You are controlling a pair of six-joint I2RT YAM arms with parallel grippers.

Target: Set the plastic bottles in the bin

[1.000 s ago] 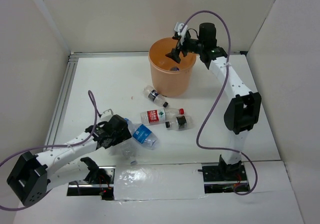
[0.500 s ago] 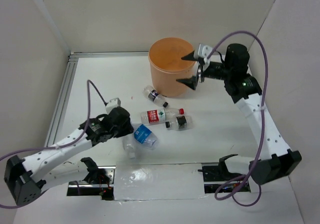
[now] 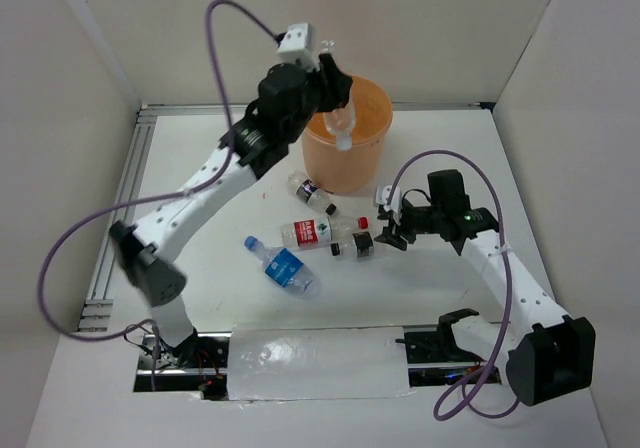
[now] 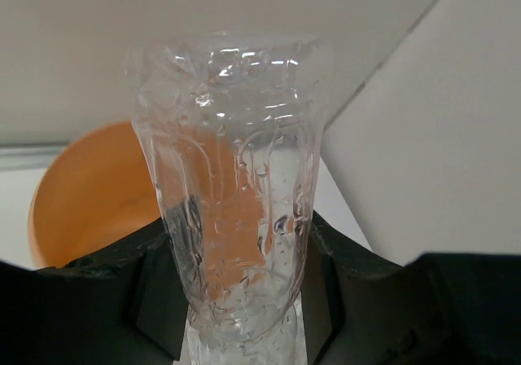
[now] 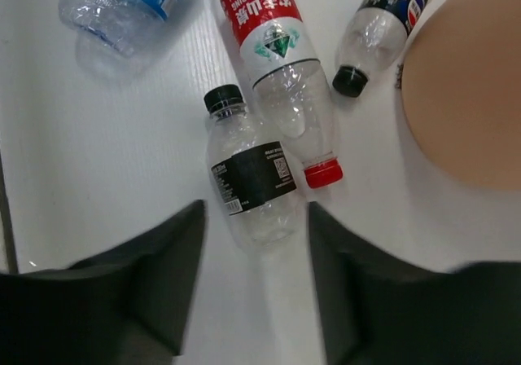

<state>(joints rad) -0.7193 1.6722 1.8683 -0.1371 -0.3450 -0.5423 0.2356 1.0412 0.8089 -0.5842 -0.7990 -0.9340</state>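
White tabletop, overhead view: it is sitting inside pale walls and carrying the round orange plastic bin at the back.
Left gripper: it is hanging over the bin's mouth and pinching a crumpled clear plastic bottle that is dangling below the jaws, probably so that a release drops it inside.
Right gripper: it is hovering low with its jaws spread.
Left wrist view: the jaws are squeezing the crumpled bottle's lower part, and the orange rim is showing beyond them to the left.
Right wrist view: the spread jaws are straddling the base of the black-labelled, black-capped clear bottle, apparently lining up a grasp, with no contact evident.
Neighbours: the red-labelled, red-capped bottle is lying right against it, ahead of the jaws. The navy-labelled bottle is lying ahead-right by the bin wall, and the blue-labelled bottle ahead-left.
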